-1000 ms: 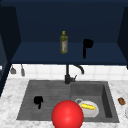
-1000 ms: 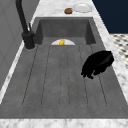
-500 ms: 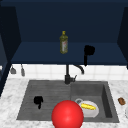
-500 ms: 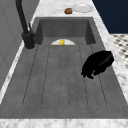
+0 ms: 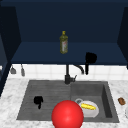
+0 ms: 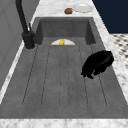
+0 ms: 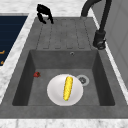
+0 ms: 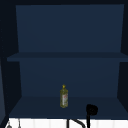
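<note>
My left hand [image 5: 38,100] hovers low over the ribbed drainboard [image 5: 45,90], holding nothing. It also shows in the left side view [image 6: 97,63] near the drainboard's front edge, and in the right side view [image 7: 44,11] with its fingers hanging loosely down. My right hand [image 5: 90,58] floats in the air at the front edge of the cabinet's bottom shelf, right of an olive-oil bottle [image 5: 63,42] that stands on that shelf. The right hand [image 8: 91,110] and the bottle [image 8: 64,96] appear again in the upper view. It touches nothing.
A black faucet [image 5: 67,75] stands behind the sink. In the basin lies a white plate [image 7: 53,93] with a corn cob [image 7: 67,88], and a small red object [image 7: 36,74] beside it. A red ball [image 5: 67,115] shows at the front. A brown item [image 5: 121,100] sits on the right counter.
</note>
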Action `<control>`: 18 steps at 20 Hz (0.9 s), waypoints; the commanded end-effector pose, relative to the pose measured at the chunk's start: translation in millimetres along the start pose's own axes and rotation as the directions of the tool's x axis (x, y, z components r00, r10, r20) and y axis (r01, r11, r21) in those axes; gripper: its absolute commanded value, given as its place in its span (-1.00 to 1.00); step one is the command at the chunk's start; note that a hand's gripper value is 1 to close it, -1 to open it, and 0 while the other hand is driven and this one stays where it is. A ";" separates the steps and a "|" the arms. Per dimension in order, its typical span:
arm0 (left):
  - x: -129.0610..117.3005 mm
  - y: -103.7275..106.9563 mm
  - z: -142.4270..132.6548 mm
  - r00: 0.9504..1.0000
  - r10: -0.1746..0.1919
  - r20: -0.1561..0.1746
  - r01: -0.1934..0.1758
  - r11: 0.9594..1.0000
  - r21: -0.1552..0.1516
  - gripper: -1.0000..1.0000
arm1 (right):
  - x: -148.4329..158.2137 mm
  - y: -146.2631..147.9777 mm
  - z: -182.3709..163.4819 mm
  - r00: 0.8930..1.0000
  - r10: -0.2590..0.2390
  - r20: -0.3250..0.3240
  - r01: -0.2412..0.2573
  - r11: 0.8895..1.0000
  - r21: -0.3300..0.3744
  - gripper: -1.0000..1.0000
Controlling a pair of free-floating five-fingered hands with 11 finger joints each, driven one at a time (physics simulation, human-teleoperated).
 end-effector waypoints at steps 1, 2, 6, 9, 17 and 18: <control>0.0 0.0 0.0 1.000 0.000 0.000 0.000 1.000 0.000 0.00 | -17.2 2.3 27.9 1.000 -0.007 0.002 0.007 1.000 0.002 -1.00; 0.0 0.0 0.0 1.000 0.000 0.000 0.000 1.000 0.000 0.00 | -21.7 4.2 35.2 1.000 -0.005 0.003 0.005 1.000 0.002 -1.00; 0.0 0.0 0.0 1.000 0.000 0.000 0.000 1.000 0.000 0.00 | -38.3 14.6 64.0 1.000 -0.001 0.000 0.001 1.000 0.000 -1.00; 0.0 0.0 0.0 1.000 0.000 0.000 0.000 1.000 0.000 0.00 | -49.9 27.6 85.2 1.000 0.027 -0.011 -0.026 0.999 0.042 -1.00; 0.0 0.0 0.0 1.000 0.000 0.000 0.000 1.000 0.000 0.00 | -85.0 61.8 126.6 0.999 0.011 -0.036 -0.009 0.999 0.044 -1.00; 0.0 0.0 0.0 1.000 0.000 0.000 0.000 1.000 0.000 0.00 | -90.9 66.3 127.5 0.999 0.010 -0.036 -0.008 0.999 0.044 -1.00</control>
